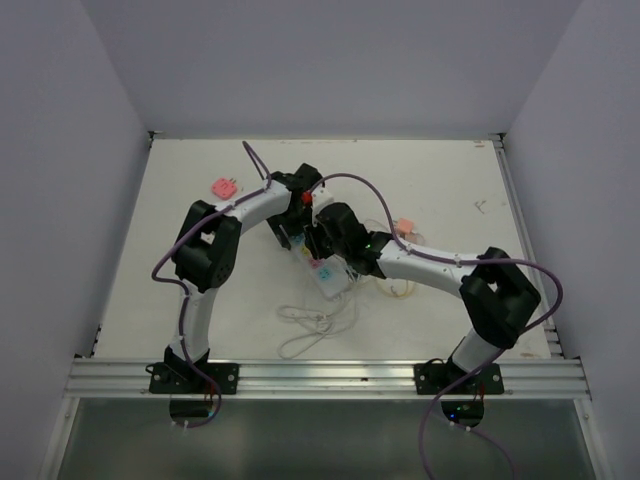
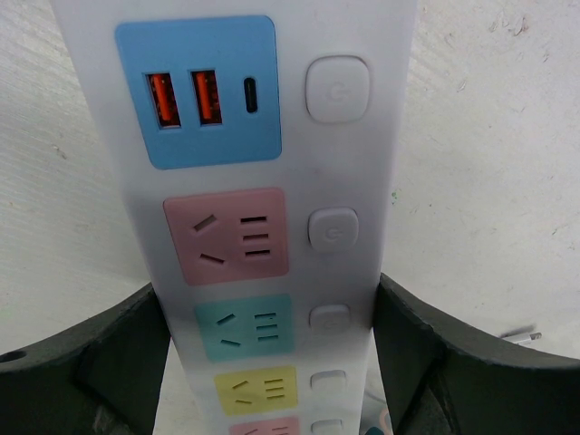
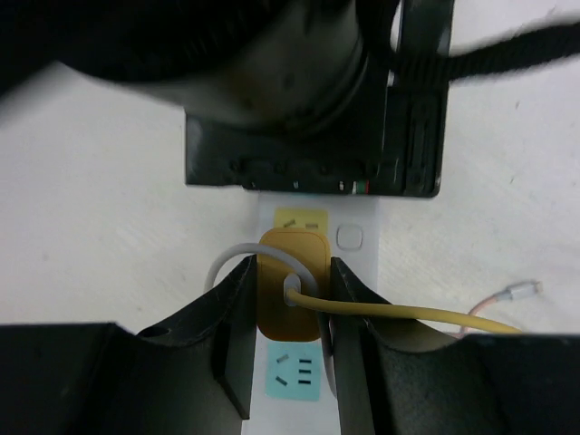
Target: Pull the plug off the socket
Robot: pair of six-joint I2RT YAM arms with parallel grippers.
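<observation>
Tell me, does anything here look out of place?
Nothing looks damaged. A pink plug lies loose on the table, far from the power strip, and a white cord sprawls tangled near the front edge. The orange plug in the right gripper sits square.

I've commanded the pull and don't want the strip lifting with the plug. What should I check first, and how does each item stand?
1. Right gripper closed on the orange plug: ok, the fingers press on both of its sides.
2. Left gripper holding the socket down: ok, the fingers hug both long edges.
3. Plug pulled: ok, it is held above the strip.
4. Yellow cable clear of the fingers: not ok, it runs across one right finger.
5. How far down the plug the fingers reach: cannot tell.
6. White cord slack: ok, it lies in loose loops.
</observation>
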